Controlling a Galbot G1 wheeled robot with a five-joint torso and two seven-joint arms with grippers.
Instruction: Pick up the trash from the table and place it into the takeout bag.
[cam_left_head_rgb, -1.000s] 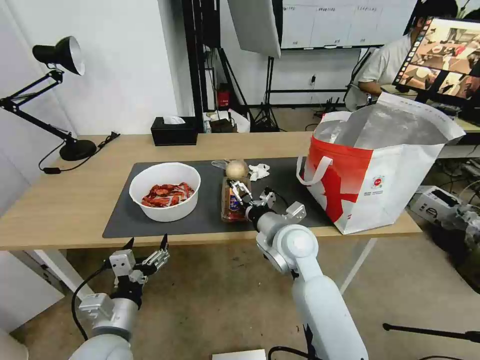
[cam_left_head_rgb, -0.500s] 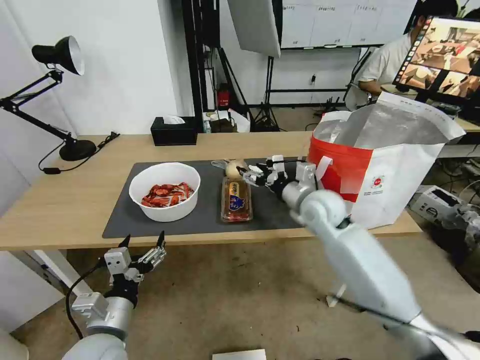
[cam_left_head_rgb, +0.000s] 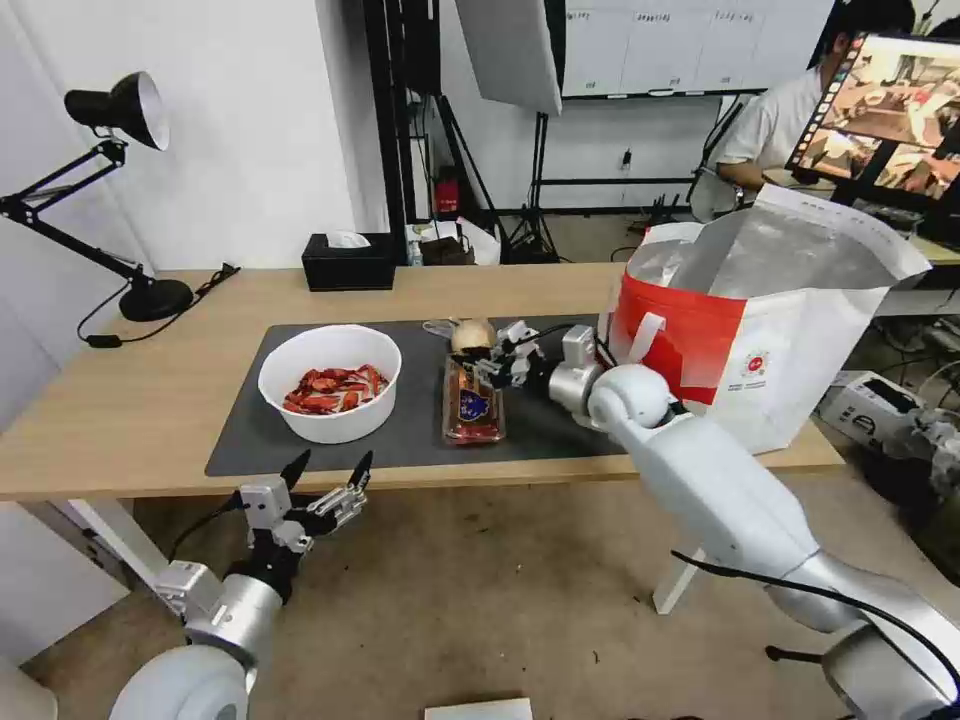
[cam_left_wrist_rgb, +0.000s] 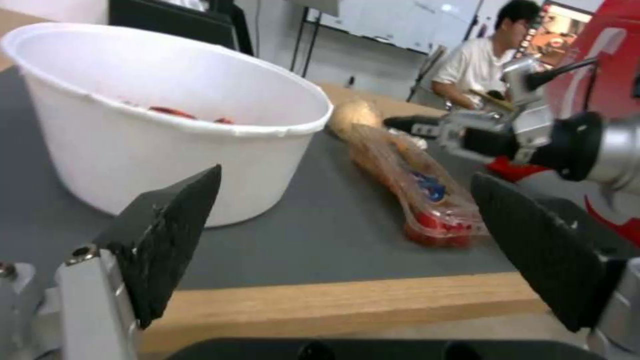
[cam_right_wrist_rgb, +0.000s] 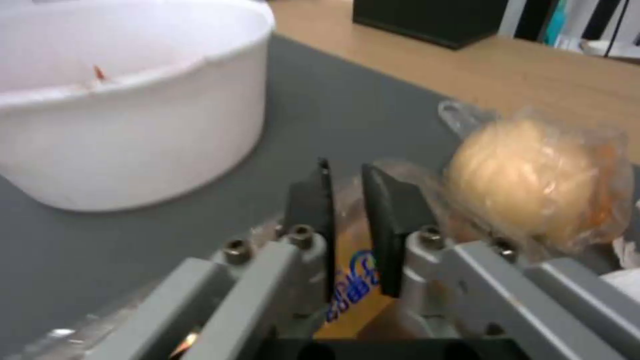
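Table (cam_left_head_rgb: 130, 400): long light-wood top, a dark grey mat (cam_left_head_rgb: 400, 430) lying across its middle.

Bag (cam_left_head_rgb: 770, 330): big, boxy, white with a red band, foil-lined, mouth open. It stands on the right end of the table, its near corner on the mat's right edge. A white strap handle hangs on the side facing the mat.

Bowl (cam_left_head_rgb: 330, 385): round, white, on the left half of the mat, red shells heaped inside. In the left wrist view the bowl (cam_left_wrist_rgb: 167, 120) stands just beyond the table's front edge.

Tray (cam_left_head_rgb: 472, 400): clear plastic, on the mat just right of the bowl, red scraps and a blue label showing through the lid.

Ball (cam_left_head_rgb: 472, 337): beige, in clear wrap, touching the far end of the tray. In the right wrist view the ball (cam_right_wrist_rgb: 533, 180) sits just beside the fingers.

Tissue: hidden behind the right wrist; cannot tell where it lies.

Right gripper (cam_left_head_rgb: 497, 352): reaches from the bag side, low over the tray's far end, next to the ball. In its wrist view the fingers (cam_right_wrist_rgb: 393, 225) are nearly together, a thin gap between them, nothing held.

Left gripper (cam_left_head_rgb: 330, 478): higher than and in front of the table edge, fingers spread wide, empty, aimed toward the bowl.
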